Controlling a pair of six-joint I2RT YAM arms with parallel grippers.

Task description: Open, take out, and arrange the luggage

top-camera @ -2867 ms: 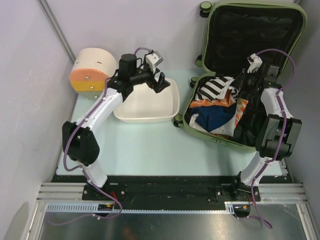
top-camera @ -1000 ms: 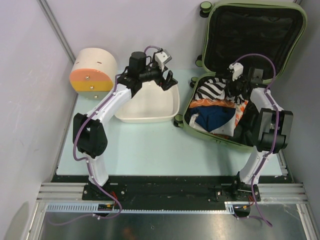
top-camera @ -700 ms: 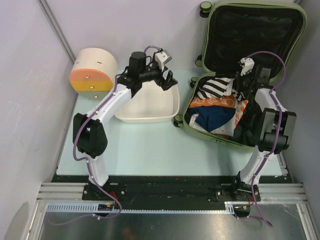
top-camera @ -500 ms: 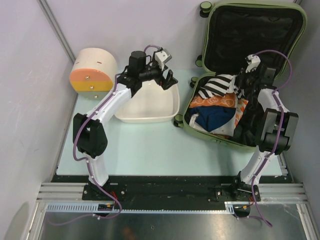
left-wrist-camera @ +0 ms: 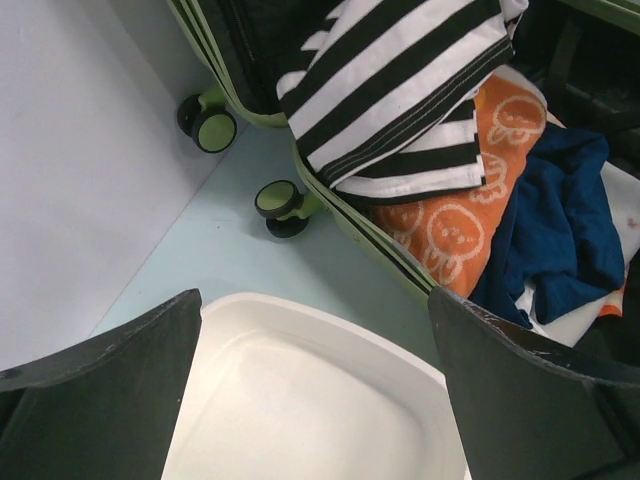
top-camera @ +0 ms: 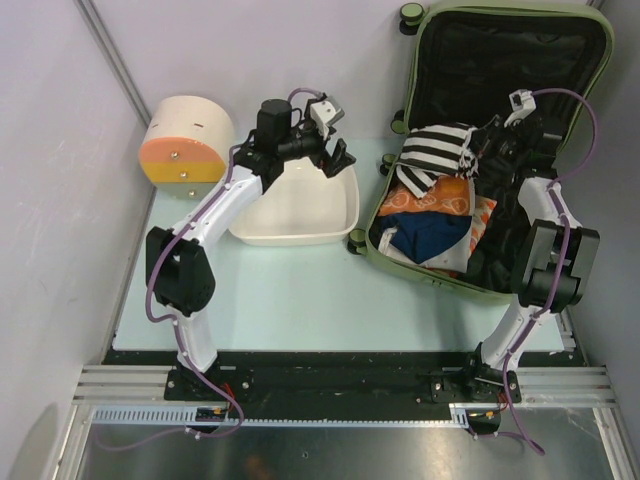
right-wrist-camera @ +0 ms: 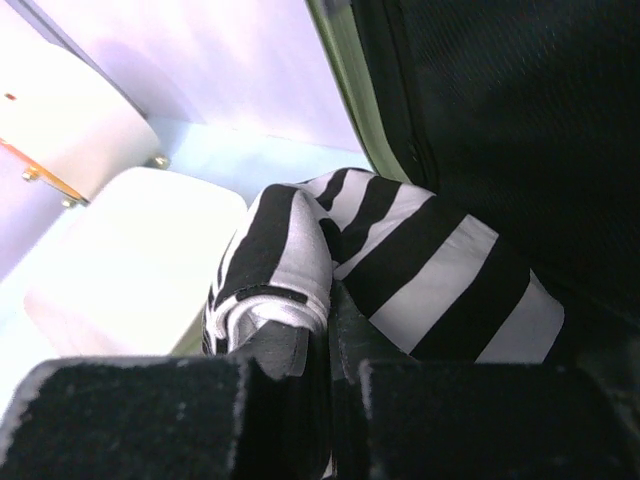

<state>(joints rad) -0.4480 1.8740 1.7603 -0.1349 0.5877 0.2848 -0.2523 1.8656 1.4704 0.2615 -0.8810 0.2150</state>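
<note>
Round cream drawer box (top-camera: 185,140), orange front, sits well apart to the left of the left fingers. Left gripper (top-camera: 335,160) hangs over the far right corner of the white tub (top-camera: 290,228). Its fingers (left-wrist-camera: 110,400) are spread wide with nothing between them, and the tub basin lies directly below them. Ahead of the left fingertips and to their right is the luggage (top-camera: 385,252), olive-green, lying open on the pale table (top-camera: 280,285). Its lid stands up at the far side with the black lining showing, and two wheels (left-wrist-camera: 280,200) are just past the tub rim. Right gripper (top-camera: 492,135) is above the far end of the lower shell, in front of the lid lining. Its fingers are clamped on a fold of the black-and-white striped garment (top-camera: 435,145). The garment is lifted off the pile and trails leftward from the fingertips toward the shell's left wall. Below the right fingers lie an orange patterned cloth (top-camera: 445,195) and, nearer the arm bases, a navy cloth (top-camera: 425,232), both inside the shell.
</note>
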